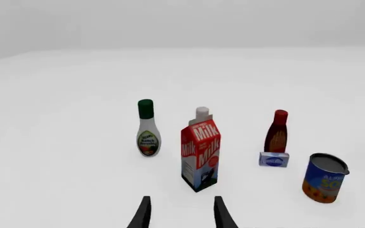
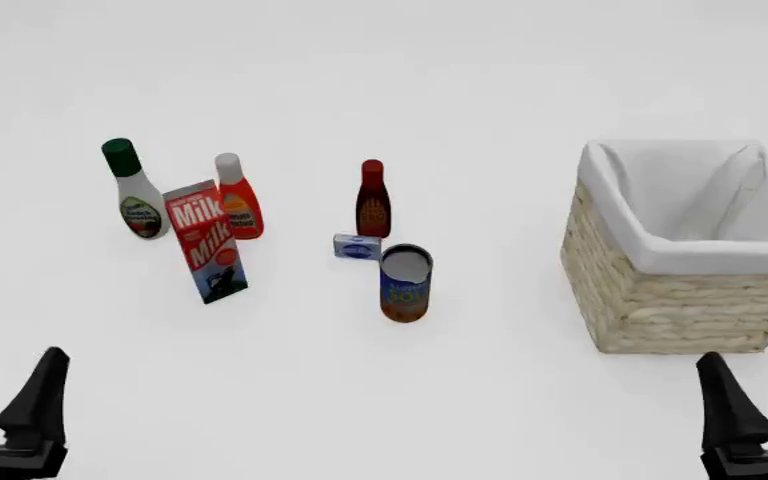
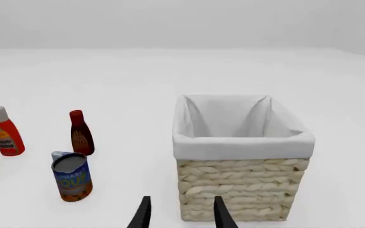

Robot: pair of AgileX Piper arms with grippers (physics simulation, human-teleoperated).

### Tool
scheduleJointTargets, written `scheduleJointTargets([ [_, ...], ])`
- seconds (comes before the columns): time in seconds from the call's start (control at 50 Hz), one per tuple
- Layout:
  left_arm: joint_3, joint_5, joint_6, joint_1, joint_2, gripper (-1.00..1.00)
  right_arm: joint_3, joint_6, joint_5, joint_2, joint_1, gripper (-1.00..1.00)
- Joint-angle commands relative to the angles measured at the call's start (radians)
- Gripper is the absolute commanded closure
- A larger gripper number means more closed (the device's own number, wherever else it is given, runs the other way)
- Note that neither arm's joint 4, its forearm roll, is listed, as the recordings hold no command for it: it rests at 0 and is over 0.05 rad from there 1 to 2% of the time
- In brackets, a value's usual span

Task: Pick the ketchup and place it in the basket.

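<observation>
A: What stands on the white bench (image 2: 491, 60)?

B: A red-and-white milk carton (image 2: 205, 242), upright, with a green-capped white dressing bottle (image 2: 132, 190) just to its left.

A: And toward the middle?

B: A slim dark bottle with a red cap (image 2: 372, 200), a small blue-and-white box (image 2: 356, 247) at its foot, and a blue-and-orange can (image 2: 406, 283) just in front.
</observation>
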Motion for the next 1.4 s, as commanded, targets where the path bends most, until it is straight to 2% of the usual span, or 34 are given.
scheduleJointTargets([
  [0.02, -0.029, 0.059, 0.057, -0.039, -0.053, -1.0, -0.005, 0.004, 0.02, -0.011, 0.0, -1.0],
  [0.04, -0.03, 0.055, 0.08, -0.035, -0.054, -1.0, -0.006, 0.006, 0.021, -0.012, 0.0, -1.0],
  [0.14, -0.038, 0.062, 0.076, -0.036, -0.042, -1.0, -0.005, 0.01, 0.019, -0.015, -0.003, -1.0],
  [0.32, -0.135, -0.032, 0.065, -0.031, 0.193, -1.0, -0.011, 0.008, 0.022, -0.016, -0.007, -1.0],
  [0.36, -0.16, -0.03, 0.098, -0.036, 0.192, -1.0, -0.011, 0.009, 0.02, -0.016, -0.007, -1.0],
  [0.4, -0.192, -0.035, 0.096, -0.041, 0.239, -1.0, -0.011, 0.009, 0.019, -0.016, -0.008, -1.0],
  [0.5, -0.265, -0.082, 0.113, -0.03, 0.435, -1.0, -0.007, 0.009, 0.015, -0.016, -0.01, -1.0],
  [0.52, -0.274, -0.083, 0.107, -0.041, 0.437, -1.0, -0.006, 0.01, 0.014, -0.016, -0.01, -1.0],
  [0.54, -0.28, -0.086, 0.141, -0.043, 0.439, -1.0, -0.006, 0.011, 0.014, -0.016, -0.01, -1.0],
  [0.58, -0.3, -0.083, 0.152, -0.048, 0.454, -1.0, -0.006, 0.01, 0.016, -0.016, -0.007, -1.0],
  [0.62, -0.325, -0.081, 0.145, -0.05, 0.498, -1.0, -0.006, 0.012, 0.015, -0.016, -0.008, -1.0],
  [0.66, -0.37, -0.071, 0.121, -0.04, 0.57, -1.0, -0.006, 0.009, 0.016, -0.015, -0.007, -1.0],
  [0.7, -0.405, -0.06, 0.155, -0.044, 0.58, -1.0, -0.005, 0.009, 0.014, -0.016, -0.009, -1.0],
  [0.72, -0.426, -0.051, 0.149, -0.055, 0.601, -1.0, -0.006, 0.009, 0.014, -0.016, -0.009, -1.0],
  [0.74, -0.462, -0.028, 0.1, -0.059, 0.668, -1.0, -0.006, 0.01, 0.015, -0.015, -0.009, -1.0],
  [0.92, -0.597, 0.038, 0.1, -0.064, 0.745, -1.0, -0.009, 0.014, 0.016, -0.015, -0.007, -1.0],
  [1.0, -0.652, 0.056, 0.155, -0.105, 0.735, -1.0, -0.006, 0.012, 0.016, -0.015, -0.007, -1.0],
  [1.04, -0.686, 0.075, 0.132, -0.108, 0.765, -1.0, -0.006, 0.011, 0.016, -0.015, -0.006, -1.0],
  [1.08, -0.716, 0.082, 0.162, -0.116, 0.769, -1.0, -0.006, 0.01, 0.016, -0.015, -0.005, -1.0],
  [1.12, -0.769, 0.124, 0.124, -0.126, 0.819, -1.0, -0.004, 0.011, 0.013, -0.015, -0.007, -1.0],
  [1.16, -0.793, 0.13, 0.135, -0.123, 0.838, -1.0, -0.006, 0.01, 0.015, -0.015, -0.006, -1.0],
  [1.2, -0.826, 0.163, 0.11, -0.136, 0.87, -1.0, -0.006, 0.017, 0.012, -0.015, -0.008, -1.0],
  [1.4, -0.962, 0.254, 0.113, -0.145, 0.966, -1.0, -0.005, 0.016, 0.014, -0.014, -0.005, -1.0],
])
